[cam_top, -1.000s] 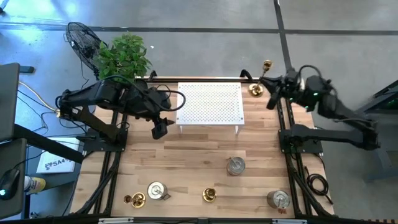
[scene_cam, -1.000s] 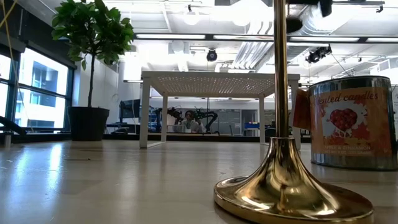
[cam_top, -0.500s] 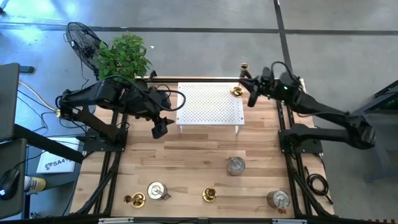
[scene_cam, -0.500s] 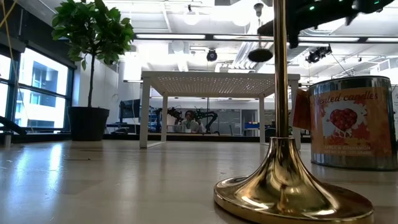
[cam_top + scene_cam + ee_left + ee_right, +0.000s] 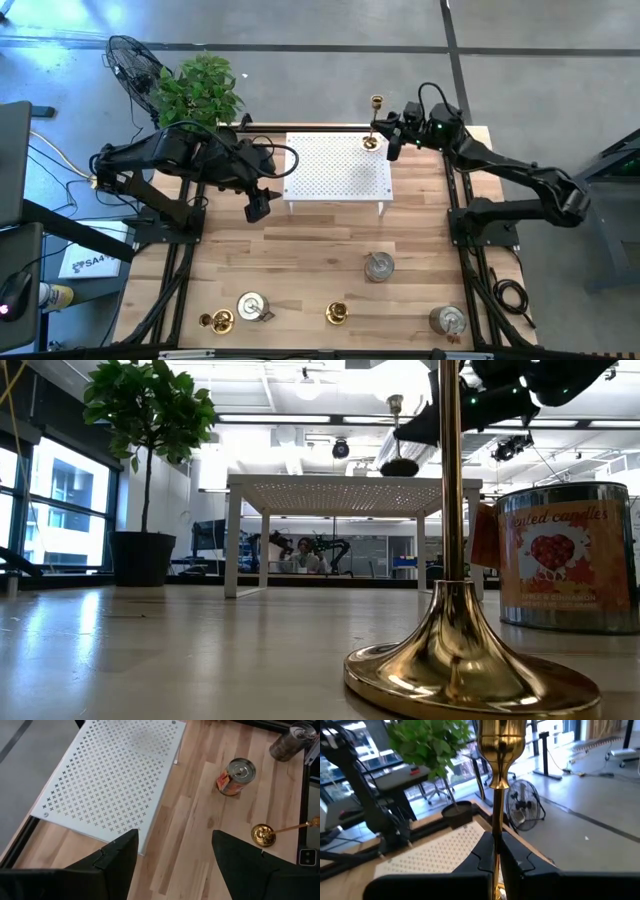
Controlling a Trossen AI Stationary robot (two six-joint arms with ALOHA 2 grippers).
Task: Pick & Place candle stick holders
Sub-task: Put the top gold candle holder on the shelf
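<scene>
Take the white perforated stand [image 5: 337,166] as your landmark, and start at the table's front edge, well in front of it. There you have a brass candle stick [image 5: 216,322] at the front left, touching or just beside a silver-grey cylinder [image 5: 251,306]. A second brass stick [image 5: 337,314] stands in front of the stand's right half; its base fills the low view [image 5: 470,670]. A second cylinder [image 5: 448,320] sits at the front right corner. A third cylinder, the labelled candle tin [image 5: 378,266], stands nearer the stand, just in front of its right front leg.

Your left gripper [image 5: 257,208] hangs beside the stand's left front corner, above the wooden table [image 5: 300,260]. Its fingers [image 5: 116,854] stand apart with nothing between them, as the left wrist view shows.

Farther back, your right gripper [image 5: 385,140] is at the stand's far right corner, fingers clamped together on the slim stem of the third brass stick [image 5: 373,122]. The right wrist view shows the stem [image 5: 496,795] upright between the dark fingers [image 5: 482,851]. In the low view its round base [image 5: 400,466] hangs just above the stand's top; whether it touches the surface you probably cannot settle from here, though a thin gap seems to show.

Behind the stand's left far corner stands the green plant [image 5: 198,88], with a fan [image 5: 133,62] beside it.
</scene>
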